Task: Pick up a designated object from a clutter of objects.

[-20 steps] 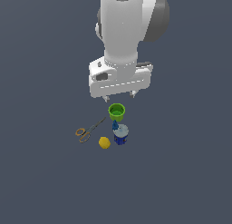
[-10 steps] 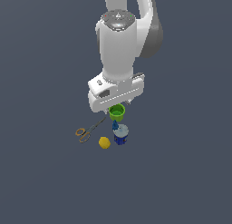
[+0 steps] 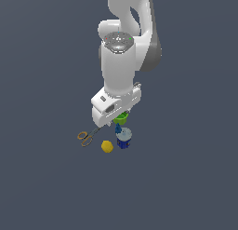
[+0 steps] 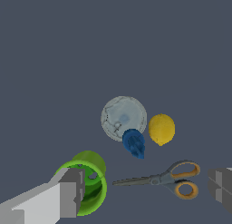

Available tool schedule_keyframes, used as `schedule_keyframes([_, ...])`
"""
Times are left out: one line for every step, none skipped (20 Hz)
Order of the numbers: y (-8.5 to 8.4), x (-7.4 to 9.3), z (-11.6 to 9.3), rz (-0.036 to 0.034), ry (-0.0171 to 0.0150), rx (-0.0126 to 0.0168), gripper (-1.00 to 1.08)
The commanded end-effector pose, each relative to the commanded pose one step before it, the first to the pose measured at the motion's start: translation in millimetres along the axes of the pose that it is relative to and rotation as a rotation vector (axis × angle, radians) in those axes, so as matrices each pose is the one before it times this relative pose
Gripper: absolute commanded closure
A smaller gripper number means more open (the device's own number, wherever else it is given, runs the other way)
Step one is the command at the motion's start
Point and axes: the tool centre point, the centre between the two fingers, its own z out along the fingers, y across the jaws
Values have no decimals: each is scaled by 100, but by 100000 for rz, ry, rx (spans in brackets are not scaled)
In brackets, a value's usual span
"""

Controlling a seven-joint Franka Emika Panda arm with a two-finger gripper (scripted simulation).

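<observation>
The designated object is a small, narrow blue piece with a knobbly outline; it lies against the silver-lidded blue can. The rest of the clutter of objects is a yellow fruit, orange-handled scissors and a green cup. My gripper is open and holds nothing. One finger overlaps the cup and the other sits past the scissors' handles. In the exterior view the gripper hangs just above the cup, with the designated object right below it.
All items rest on a plain dark grey surface. In the exterior view the scissors lie towards the left, the fruit sits at the front of the cluster, and the can stands beside it.
The arm has come down over the past second, bringing the hand from well above the cluster to just over the green cup. The objects have not moved.
</observation>
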Motion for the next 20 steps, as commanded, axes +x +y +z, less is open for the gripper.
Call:
schedule_keyframes([162, 13, 648, -4002, 92, -154, -92])
schedule_keyframes([47, -4, 210, -1226, 13, -32, -92])
schedule_keyframes([41, -5, 188, -1098, 12, -29, -92])
schedule_keyframes([36, -5, 166, -969, 11, -25, -92])
schedule_keyframes([30, -5, 144, -840, 9, -22, -92])
schedule_keyframes([25, -5, 122, -711, 8, -18, -92])
schedule_keyframes([20, -4, 99, -582, 7, -15, -92])
schedule_keyframes([16, -3, 77, -453, 5, -11, -92])
schedule_keyframes([11, -2, 55, -324, 4, -8, -92])
schedule_keyframes([6, -1, 33, -195, 2, -5, -92])
schedule_keyframes([0, 1, 11, -69, 1, -2, -92])
schedule_keyframes([-16, -12, -45, 432, -40, 48, -92])
schedule_keyframes([1, -2, 33, 0, 0, 0, -92])
schedule_keyframes([2, -5, 97, 0, 0, 0, -92])
schedule_keyframes([3, -8, 162, 0, 0, 0, -92])
schedule_keyframes([-16, 7, 223, -48, 7, -3, -92])
schedule_keyframes([4, -16, 291, 0, 0, 0, -92])
schedule_keyframes([-15, -1, 352, -48, 7, -2, -92])
schedule_keyframes([-15, -6, 417, -48, 7, -2, -92])
schedule_keyframes([-15, -10, 483, -48, 7, -2, -92])
